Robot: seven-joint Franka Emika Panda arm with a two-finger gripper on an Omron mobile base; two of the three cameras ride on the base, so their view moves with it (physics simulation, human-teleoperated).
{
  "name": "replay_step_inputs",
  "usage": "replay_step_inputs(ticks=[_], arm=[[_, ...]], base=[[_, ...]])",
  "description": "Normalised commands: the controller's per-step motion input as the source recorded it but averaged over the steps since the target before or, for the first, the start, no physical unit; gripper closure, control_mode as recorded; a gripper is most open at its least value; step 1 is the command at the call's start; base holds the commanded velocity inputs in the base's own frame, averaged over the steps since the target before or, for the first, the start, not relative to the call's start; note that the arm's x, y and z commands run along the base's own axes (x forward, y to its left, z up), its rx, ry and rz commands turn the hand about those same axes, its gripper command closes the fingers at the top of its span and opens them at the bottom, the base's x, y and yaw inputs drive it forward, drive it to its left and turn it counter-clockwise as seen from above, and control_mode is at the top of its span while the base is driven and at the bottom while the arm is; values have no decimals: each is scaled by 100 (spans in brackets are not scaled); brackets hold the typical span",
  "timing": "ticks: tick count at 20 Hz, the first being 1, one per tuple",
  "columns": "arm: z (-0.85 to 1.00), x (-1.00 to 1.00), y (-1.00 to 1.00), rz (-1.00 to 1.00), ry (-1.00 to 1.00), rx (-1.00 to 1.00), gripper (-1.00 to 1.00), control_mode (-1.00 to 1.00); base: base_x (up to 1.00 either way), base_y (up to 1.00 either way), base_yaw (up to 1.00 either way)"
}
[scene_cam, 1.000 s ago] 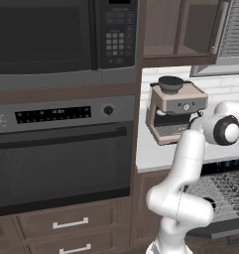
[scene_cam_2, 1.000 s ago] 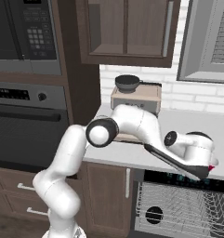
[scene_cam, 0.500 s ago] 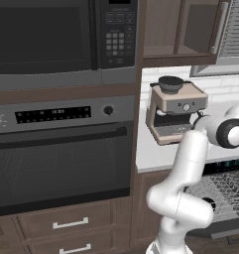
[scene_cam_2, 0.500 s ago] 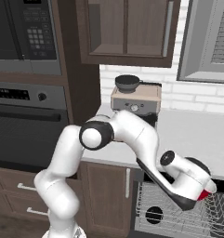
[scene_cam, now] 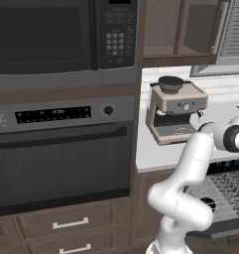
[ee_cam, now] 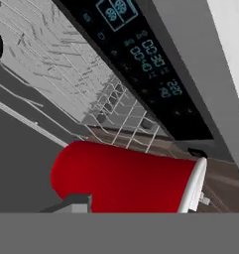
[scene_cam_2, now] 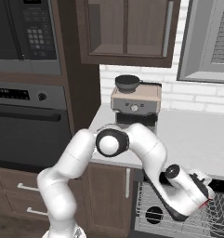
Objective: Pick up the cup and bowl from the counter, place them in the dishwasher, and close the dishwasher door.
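Holding the red cup (ee_cam: 123, 178) clamped sideways, the tool (scene_cam_2: 202, 197) hangs low over the dishwasher (scene_cam_2: 178, 218) rack, probably so the cup can be set inside.

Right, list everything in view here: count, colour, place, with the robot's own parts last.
Cup: one, red with a white rim, lying sideways between the gripper's fingers above the rack.
Dishwasher: one, black control strip with pale blue symbols, under the counter edge, door down.
Wire rack: one, grey, pulled out of the dishwasher.
Counter: one, pale grey-white, on brown cabinets.
Coffee machine: one, beige and dark, on the counter by the brick wall.
Oven: one, black glass front, built in at left.
Microwave: one, dark, above the oven.
Drawers: two, brown with pale handles, below the oven.
Arm: one, white with dark joints.
Gripper: one, shut on the cup, low over the rack.
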Motion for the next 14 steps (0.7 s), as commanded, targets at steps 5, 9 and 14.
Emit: replay_step_inputs(ticks=[5, 9, 14], arm=[[-97, 0, 0, 24, 0, 7, 100, -100], [-69, 27, -2, 14, -1, 7, 100, -100], [-54, 52, -8, 11, -8, 10, 100, -100]], base=[[0, 0, 0], [0, 0, 0], [0, 0, 0]])
